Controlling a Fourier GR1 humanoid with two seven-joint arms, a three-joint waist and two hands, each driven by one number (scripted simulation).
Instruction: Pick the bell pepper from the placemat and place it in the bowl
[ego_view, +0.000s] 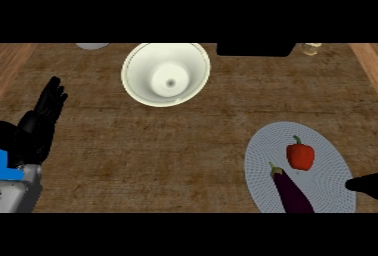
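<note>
A red bell pepper (300, 155) with a green stem lies on the round grey placemat (325, 145) at the lower right. A cream bowl (165, 73) stands at the top centre, with nothing in it. My left hand (40, 125) rests open at the left edge, fingers straight and pointing up, far from both. Only a dark tip of my right hand (363, 184) shows at the right edge, just right of the placemat and below the pepper; its fingers are hidden.
A dark purple eggplant (291, 191) lies on the placemat just below-left of the pepper. A black object (255, 48) sits at the top edge right of the bowl, a small glass item (311, 48) beside it, and a grey thing (92, 46) at the top left.
</note>
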